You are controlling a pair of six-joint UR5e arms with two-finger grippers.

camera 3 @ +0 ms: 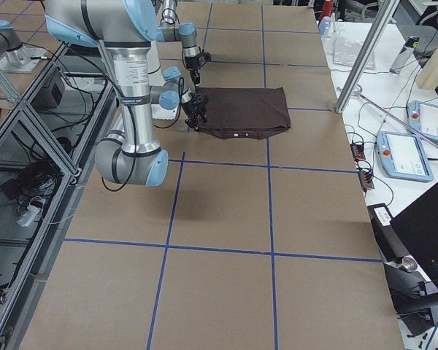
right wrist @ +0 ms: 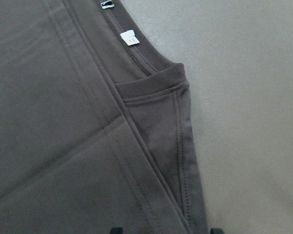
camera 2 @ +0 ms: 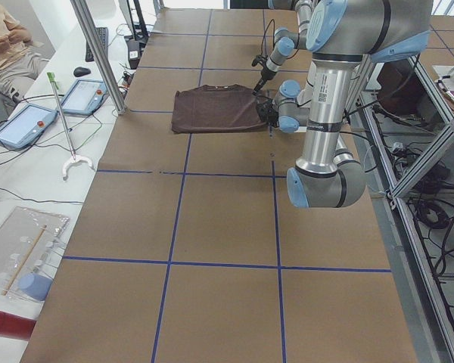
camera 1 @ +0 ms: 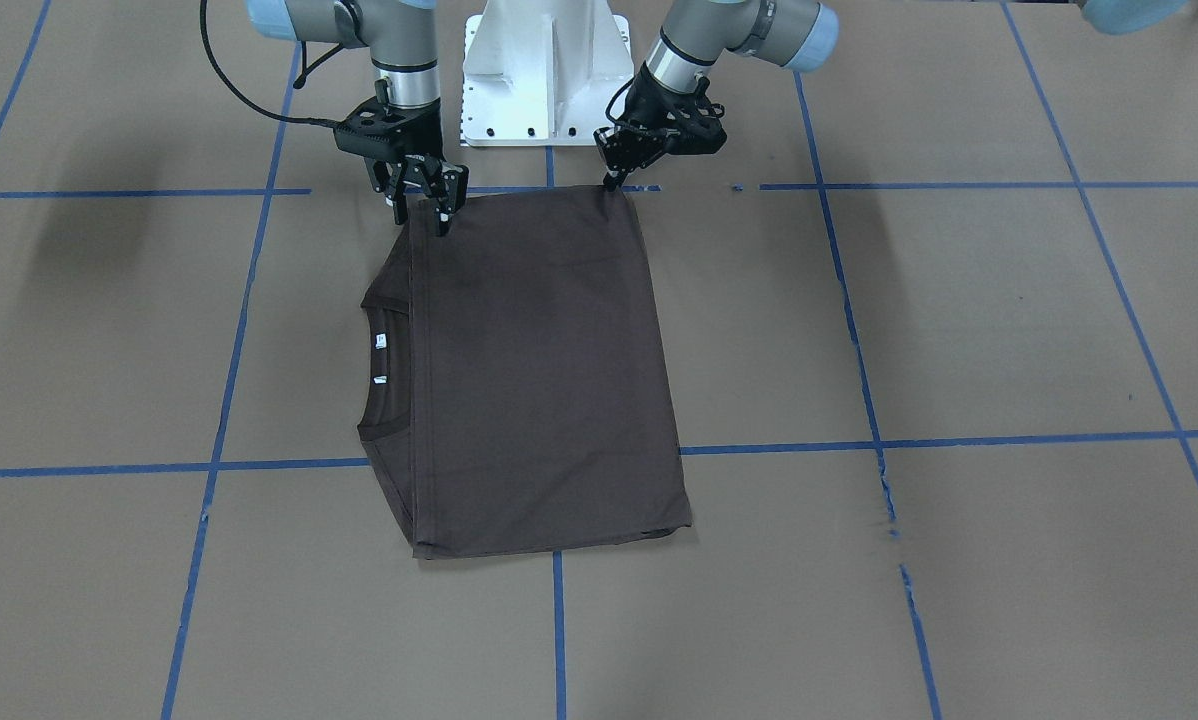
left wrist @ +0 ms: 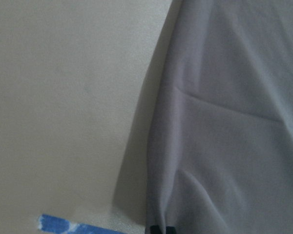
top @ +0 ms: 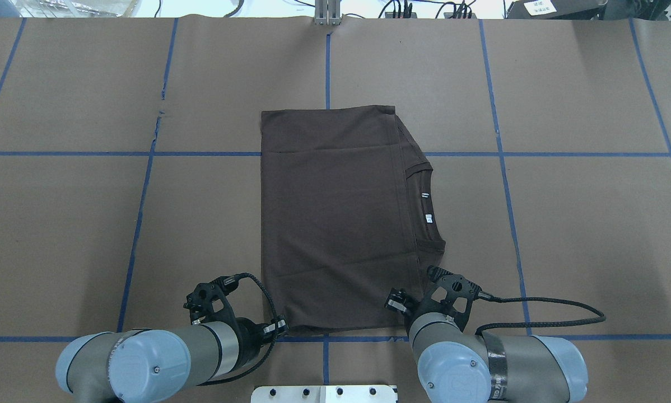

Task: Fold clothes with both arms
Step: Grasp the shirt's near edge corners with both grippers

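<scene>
The dark brown T-shirt [camera 1: 539, 370] lies folded into a rectangle on the table, also in the overhead view [top: 335, 224]. Its collar and white neck tags [camera 1: 380, 341] point toward the robot's right. My left gripper [camera 1: 614, 180] is shut on the shirt's near corner on the robot's left; the left wrist view shows its tips [left wrist: 160, 229] pinched on the fabric [left wrist: 224, 122]. My right gripper [camera 1: 422, 212] is open, low at the near edge beside the collar. In the right wrist view its tips [right wrist: 163, 230] stand wide apart on either side of the shoulder fold [right wrist: 156, 141].
The white pedestal base [camera 1: 544, 70] stands just behind the grippers. Blue tape lines [camera 1: 859, 340] grid the brown table. Off the far edge are teach pendants [camera 2: 23, 125], a metal post [camera 2: 98, 53] and a seated person [camera 2: 7, 45].
</scene>
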